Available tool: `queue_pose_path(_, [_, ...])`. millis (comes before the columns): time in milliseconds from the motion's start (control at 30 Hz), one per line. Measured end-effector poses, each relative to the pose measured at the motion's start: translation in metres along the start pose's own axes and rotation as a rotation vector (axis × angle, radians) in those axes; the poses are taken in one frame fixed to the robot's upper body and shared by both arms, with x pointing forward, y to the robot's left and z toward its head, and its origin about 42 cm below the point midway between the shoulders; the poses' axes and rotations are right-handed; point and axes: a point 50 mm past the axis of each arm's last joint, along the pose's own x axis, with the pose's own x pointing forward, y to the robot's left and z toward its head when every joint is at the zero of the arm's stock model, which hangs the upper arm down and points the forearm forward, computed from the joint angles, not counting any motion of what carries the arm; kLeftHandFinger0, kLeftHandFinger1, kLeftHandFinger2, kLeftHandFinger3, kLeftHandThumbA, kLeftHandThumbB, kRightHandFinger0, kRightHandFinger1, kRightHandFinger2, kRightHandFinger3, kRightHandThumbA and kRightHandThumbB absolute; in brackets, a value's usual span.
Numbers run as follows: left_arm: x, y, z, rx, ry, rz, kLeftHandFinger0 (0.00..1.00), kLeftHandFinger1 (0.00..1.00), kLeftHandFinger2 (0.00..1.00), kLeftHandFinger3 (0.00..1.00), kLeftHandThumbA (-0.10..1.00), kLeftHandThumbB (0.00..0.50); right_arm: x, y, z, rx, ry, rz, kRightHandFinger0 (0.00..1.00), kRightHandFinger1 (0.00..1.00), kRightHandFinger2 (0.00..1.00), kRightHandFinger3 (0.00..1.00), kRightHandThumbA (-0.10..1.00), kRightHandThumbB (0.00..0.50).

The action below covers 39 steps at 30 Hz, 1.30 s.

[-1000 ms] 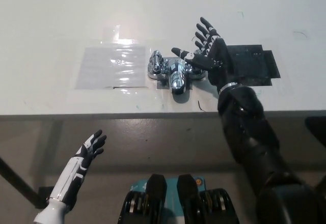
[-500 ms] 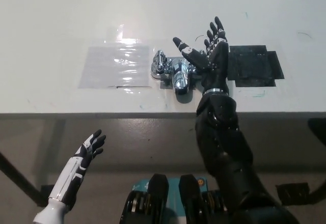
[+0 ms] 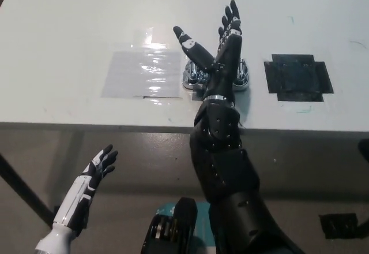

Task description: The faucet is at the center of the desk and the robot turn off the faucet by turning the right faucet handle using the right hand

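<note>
Your black right hand [image 3: 218, 49] hovers open over the faucet [image 3: 196, 76] at desk [image 3: 69, 23] centre, right handle [image 3: 241, 75] not gripped, turn left to do; white left hand [image 3: 98, 167] rests open, near left.

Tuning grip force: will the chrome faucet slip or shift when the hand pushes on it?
The faucet is polished chrome, so probably slippery under fingers. It looks like solid metal seated flat on the desk, so unlikely to tip. The open right hand covers most of it, so mounting is unclear.
</note>
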Motion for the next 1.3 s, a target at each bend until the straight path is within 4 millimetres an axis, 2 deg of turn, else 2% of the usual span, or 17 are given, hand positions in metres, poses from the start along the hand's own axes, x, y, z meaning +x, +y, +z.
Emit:
queue_pose_path(33, [0.0, 0.0, 0.0, 0.0, 0.0, 0.0, 1.0, 1.0, 1.0, 1.0, 1.0, 0.432, 0.002, -0.003, 0.002, -0.002, -0.011, -0.005, 1.0, 1.0, 1.0, 1.0, 1.0, 0.251])
queue_pose_path(67, [0.0, 0.0, 0.0, -0.001, -0.001, 0.001, 1.0, 1.0, 1.0, 1.0, 1.0, 0.429, 0.005, -0.006, 0.006, -0.004, -0.028, -0.011, 1.0, 1.0, 1.0, 1.0, 1.0, 0.334])
queue_pose_path(133, [0.0, 0.0, 0.0, -0.002, -0.001, 0.001, 1.0, 1.0, 1.0, 1.0, 1.0, 0.436, 0.01, -0.012, 0.013, -0.007, -0.057, -0.018, 1.0, 1.0, 1.0, 1.0, 1.0, 0.372])
queue_pose_path(233, [0.0, 0.001, 0.0, -0.003, 0.0, 0.002, 1.0, 1.0, 1.0, 1.0, 1.0, 0.446, 0.023, -0.033, 0.046, -0.004, -0.191, -0.039, 1.0, 1.0, 1.0, 1.0, 1.0, 0.357])
queue_pose_path(267, [0.0, 0.001, 0.0, -0.003, 0.0, 0.002, 1.0, 1.0, 1.0, 1.0, 1.0, 0.445, 0.023, -0.033, 0.047, -0.004, -0.195, -0.04, 1.0, 1.0, 1.0, 1.0, 1.0, 0.334])
queue_pose_path(300, [0.0, 0.0, 0.0, -0.004, 0.002, 0.002, 1.0, 1.0, 1.0, 1.0, 1.0, 0.442, 0.025, -0.044, 0.062, 0.0, -0.256, -0.051, 1.0, 1.0, 1.0, 1.0, 1.0, 0.302])
queue_pose_path(367, [0.001, 0.0, 0.0, -0.005, 0.002, 0.002, 1.0, 1.0, 1.0, 1.0, 1.0, 0.441, 0.023, -0.056, 0.076, 0.006, -0.317, -0.06, 1.0, 1.0, 1.0, 1.0, 1.0, 0.283])
queue_pose_path(500, [0.0, 0.0, -0.001, -0.007, 0.006, 0.002, 1.0, 1.0, 1.0, 1.0, 1.0, 0.425, 0.012, -0.078, 0.094, 0.013, -0.405, -0.073, 1.0, 1.0, 1.0, 1.0, 1.0, 0.318])
queue_pose_path(567, [0.0, 0.0, -0.001, -0.007, 0.007, 0.003, 1.0, 1.0, 1.0, 1.0, 1.0, 0.417, 0.004, -0.09, 0.099, 0.007, -0.436, -0.077, 1.0, 1.0, 1.0, 1.0, 1.0, 0.31])
queue_pose_path(600, [0.0, 0.0, -0.001, -0.007, 0.008, 0.003, 1.0, 1.0, 1.0, 1.0, 1.0, 0.419, -0.001, -0.096, 0.104, 0.006, -0.455, -0.078, 1.0, 1.0, 1.0, 1.0, 1.0, 0.302])
queue_pose_path(700, [0.0, 0.0, -0.002, -0.008, 0.01, 0.002, 1.0, 1.0, 1.0, 1.0, 1.0, 0.431, -0.016, -0.117, 0.11, -0.017, -0.495, -0.077, 1.0, 1.0, 1.0, 1.0, 1.0, 0.332])
queue_pose_path(867, [0.0, 0.0, -0.002, -0.008, 0.012, 0.003, 1.0, 1.0, 1.0, 1.0, 1.0, 0.428, -0.055, -0.165, 0.117, -0.11, -0.545, -0.049, 1.0, 1.0, 1.0, 1.0, 1.0, 0.244])
queue_pose_path(967, [0.0, 0.0, -0.002, -0.008, 0.012, 0.003, 1.0, 1.0, 1.0, 1.0, 1.0, 0.431, -0.085, -0.193, 0.119, -0.188, -0.559, 0.003, 1.0, 1.0, 1.0, 1.0, 1.0, 0.258])
queue_pose_path(1033, [0.001, 0.0, -0.002, -0.007, 0.011, 0.002, 1.0, 1.0, 1.0, 1.0, 1.0, 0.42, -0.108, -0.209, 0.119, -0.247, -0.552, 0.061, 1.0, 1.0, 1.0, 1.0, 1.0, 0.242])
queue_pose_path(1067, [0.001, 0.001, -0.002, -0.005, 0.011, 0.003, 1.0, 1.0, 1.0, 1.0, 1.0, 0.419, -0.127, -0.223, 0.115, -0.3, -0.522, 0.11, 1.0, 1.0, 1.0, 1.0, 1.0, 0.242])
queue_pose_path(1167, [0.003, 0.002, 0.0, -0.001, 0.005, 0.004, 1.0, 1.0, 1.0, 1.0, 1.0, 0.422, -0.157, -0.245, 0.103, -0.378, -0.457, 0.203, 1.0, 1.0, 1.0, 1.0, 1.0, 0.229])
queue_pose_path(1300, [0.004, 0.005, 0.001, 0.002, 0.0, 0.008, 1.0, 1.0, 1.0, 1.0, 1.0, 0.422, -0.177, -0.27, 0.068, -0.442, -0.319, 0.251, 1.0, 1.0, 1.0, 1.0, 1.0, 0.155])
